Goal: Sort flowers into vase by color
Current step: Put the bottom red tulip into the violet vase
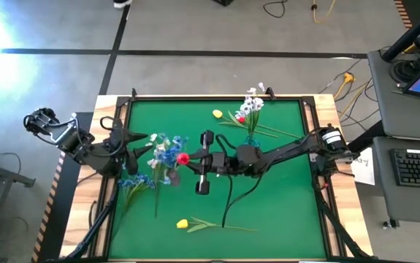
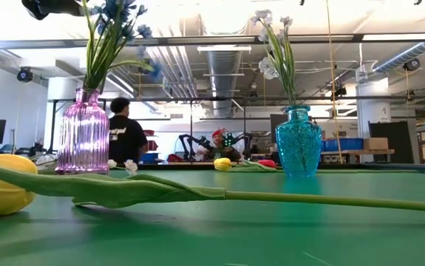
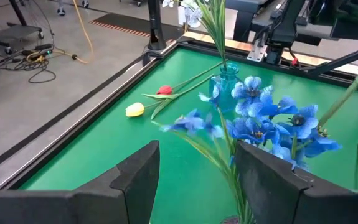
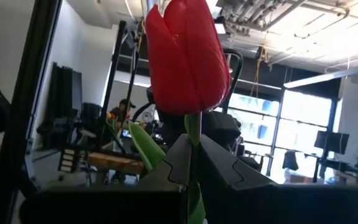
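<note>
Right gripper [image 4: 191, 163]: fingers closed on stem of red tulip [image 4: 185, 56], bud upright just above fingertips. Left gripper [image 3: 197, 180]: fingers parted, empty, blue flowers [image 3: 272, 121] just ahead, stems between fingertips but not pinched. Farther ahead: teal vase [image 3: 227, 78] with white flowers [image 1: 253, 102]; yellow tulip [image 1: 182, 223] lying on mat [image 1: 283, 212].
</note>
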### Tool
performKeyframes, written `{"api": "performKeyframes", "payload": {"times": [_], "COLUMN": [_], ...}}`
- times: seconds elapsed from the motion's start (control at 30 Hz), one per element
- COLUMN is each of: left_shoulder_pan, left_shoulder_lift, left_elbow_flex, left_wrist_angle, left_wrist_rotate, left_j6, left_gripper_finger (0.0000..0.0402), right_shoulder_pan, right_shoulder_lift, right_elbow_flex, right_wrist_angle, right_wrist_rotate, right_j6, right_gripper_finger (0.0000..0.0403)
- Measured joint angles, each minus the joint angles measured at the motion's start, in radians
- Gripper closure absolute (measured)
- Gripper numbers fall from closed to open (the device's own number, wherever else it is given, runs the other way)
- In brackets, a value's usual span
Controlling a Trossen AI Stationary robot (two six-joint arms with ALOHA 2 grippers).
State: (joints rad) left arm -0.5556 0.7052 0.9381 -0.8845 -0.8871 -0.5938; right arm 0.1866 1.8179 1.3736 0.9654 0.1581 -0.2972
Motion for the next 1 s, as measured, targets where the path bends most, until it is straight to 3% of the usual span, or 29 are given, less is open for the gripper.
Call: {"api": "performKeyframes", "payload": {"times": [0.23,1.0], "left_shoulder_pan": [0.000,0.000], "left_shoulder_lift": [0.000,0.000], "left_elbow_flex": [0.000,0.000], "left_wrist_angle": [0.000,0.001], "left_wrist_rotate": [0.000,-0.011], "left_j6": [0.000,0.000], "left_gripper_finger": [0.0205,0.0205], "right_shoulder_pan": [-0.011,-0.024], "right_shoulder_lift": [0.000,0.000], "right_elbow_flex": [0.004,0.027], "right_wrist_angle": [-0.016,-0.011], "right_wrist_rotate": [0.001,0.000], "right_j6": [0.117,0.104], "right_gripper_finger": [0.0390,0.0390]}}
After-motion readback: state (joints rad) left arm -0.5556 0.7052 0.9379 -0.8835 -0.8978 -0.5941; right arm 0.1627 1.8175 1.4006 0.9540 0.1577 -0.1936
